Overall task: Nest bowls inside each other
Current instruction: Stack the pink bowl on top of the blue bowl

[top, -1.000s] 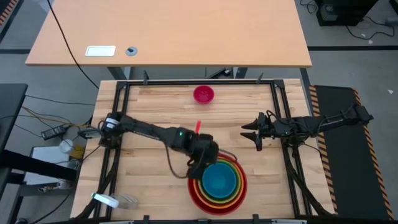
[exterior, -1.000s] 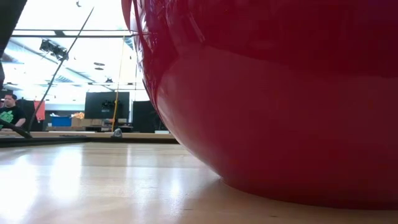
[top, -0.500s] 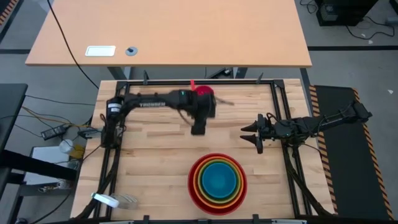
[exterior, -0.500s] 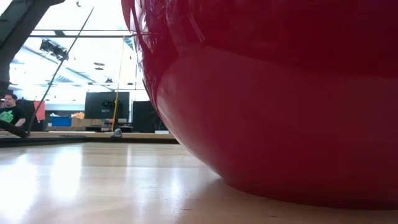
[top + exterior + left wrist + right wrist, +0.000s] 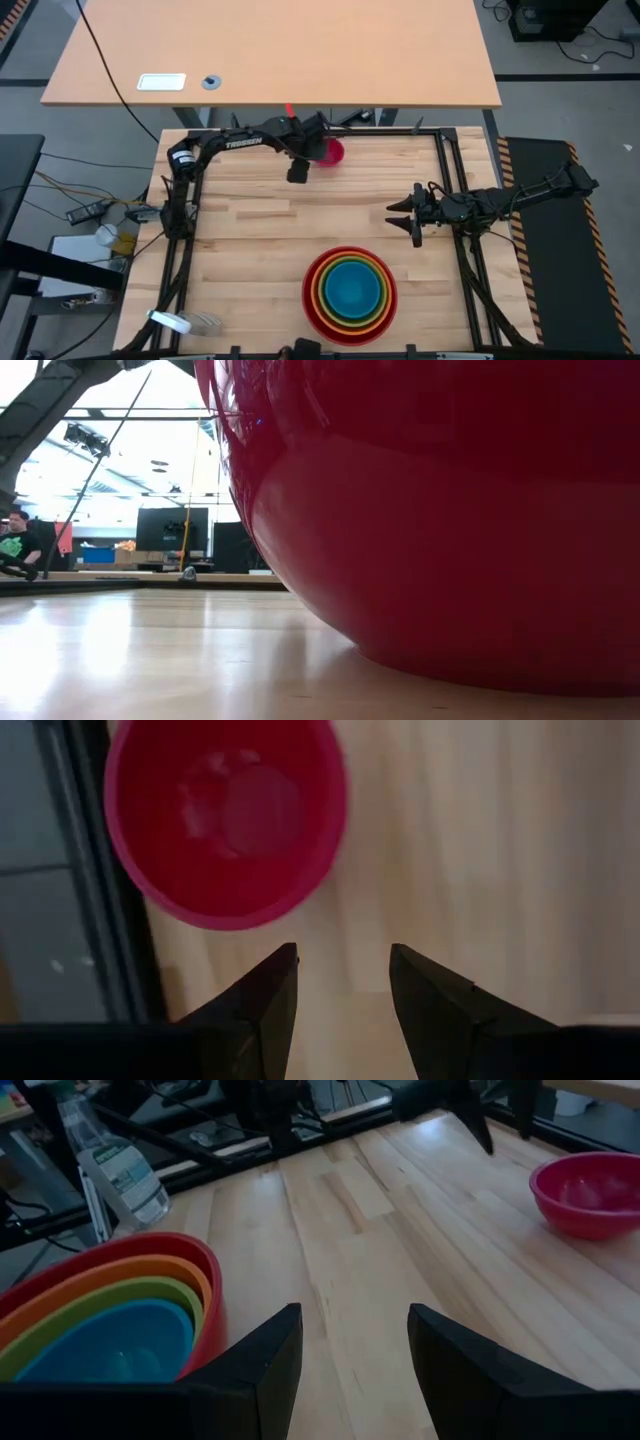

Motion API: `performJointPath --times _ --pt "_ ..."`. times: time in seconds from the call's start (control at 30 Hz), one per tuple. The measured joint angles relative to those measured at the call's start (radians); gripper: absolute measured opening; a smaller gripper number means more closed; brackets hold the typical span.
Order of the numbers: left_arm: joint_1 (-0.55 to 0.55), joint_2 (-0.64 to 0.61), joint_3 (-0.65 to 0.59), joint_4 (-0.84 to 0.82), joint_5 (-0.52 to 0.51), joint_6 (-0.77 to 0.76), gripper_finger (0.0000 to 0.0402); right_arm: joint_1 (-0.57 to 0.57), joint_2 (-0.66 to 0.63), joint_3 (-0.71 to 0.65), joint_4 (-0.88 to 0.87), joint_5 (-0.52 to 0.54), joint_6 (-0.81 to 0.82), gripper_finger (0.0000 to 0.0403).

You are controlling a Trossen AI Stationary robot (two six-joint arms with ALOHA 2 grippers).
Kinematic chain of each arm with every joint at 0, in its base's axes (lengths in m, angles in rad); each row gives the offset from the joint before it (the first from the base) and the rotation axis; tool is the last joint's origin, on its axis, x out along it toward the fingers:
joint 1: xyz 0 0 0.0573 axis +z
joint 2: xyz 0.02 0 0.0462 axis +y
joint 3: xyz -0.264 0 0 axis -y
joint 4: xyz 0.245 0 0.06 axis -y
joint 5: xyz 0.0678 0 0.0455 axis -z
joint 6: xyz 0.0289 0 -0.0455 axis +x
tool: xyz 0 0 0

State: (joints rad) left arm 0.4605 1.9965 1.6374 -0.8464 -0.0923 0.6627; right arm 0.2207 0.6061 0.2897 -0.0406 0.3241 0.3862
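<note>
Overhead, the left hand (image 5: 297, 176) hangs just beside the magenta-pink bowl (image 5: 328, 152) at the far edge of the wooden tabletop (image 5: 240, 240), its fingers (image 5: 262, 1000) parted and holding nothing. From the left wrist, the pink bowl sits just ahead of the two dark fingertips, upright and empty, with bare wood showing between the tips and a black frame rail (image 5: 110, 920) touching or nearly touching the bowl's far side.

Well apart from the pink bowl, near the front edge of the tabletop, the other four bowls sit nested: the red bowl (image 5: 312, 305) outermost, then the orange bowl (image 5: 320, 296), the green bowl (image 5: 328, 288) and the blue bowl (image 5: 351, 288) at the centre. At table height, the red bowl's glossy wall (image 5: 440, 520) fills most of the picture, resting on the wood.

Off to the right of the pink bowl and nearer the stack, the right hand (image 5: 403, 215) waits above the wood, fingers (image 5: 260, 1370) spread and empty. Its wrist camera looks across the tabletop at the stack on one side and the pink bowl (image 5: 588, 1192) on the other, with a clear spray bottle (image 5: 108, 1165) beyond the stack.

Beyond the pink bowl stands a second, lighter table (image 5: 270, 50). A seated person (image 5: 14, 542) appears far off in the room.
</note>
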Motion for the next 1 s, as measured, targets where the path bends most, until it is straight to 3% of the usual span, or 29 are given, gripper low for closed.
performJointPath --times 0.17,0.27,0.43,0.57,1.0 --pt "0.000 -0.001 -0.064 0.136 -0.084 0.170 0.0162 -0.002 0.028 0.000 0.020 0.000 -0.004 0.0189" --pt "0.000 0.000 -0.100 0.178 -0.079 0.356 0.0162 -0.002 0.045 0.000 0.028 0.000 -0.004 0.0189" --pt "0.014 0.000 -0.133 0.252 -0.090 0.542 0.0162 -0.002 0.063 0.000 0.044 0.000 -0.004 0.0189" --pt "0.029 0.000 -0.139 0.343 -0.091 0.585 0.0162 -0.002 0.073 0.000 0.058 0.000 -0.006 0.0189" --pt "0.090 0.012 -0.140 0.283 0.008 0.819 0.0140 -0.002 0.088 0.000 0.080 0.000 -0.022 0.0189"
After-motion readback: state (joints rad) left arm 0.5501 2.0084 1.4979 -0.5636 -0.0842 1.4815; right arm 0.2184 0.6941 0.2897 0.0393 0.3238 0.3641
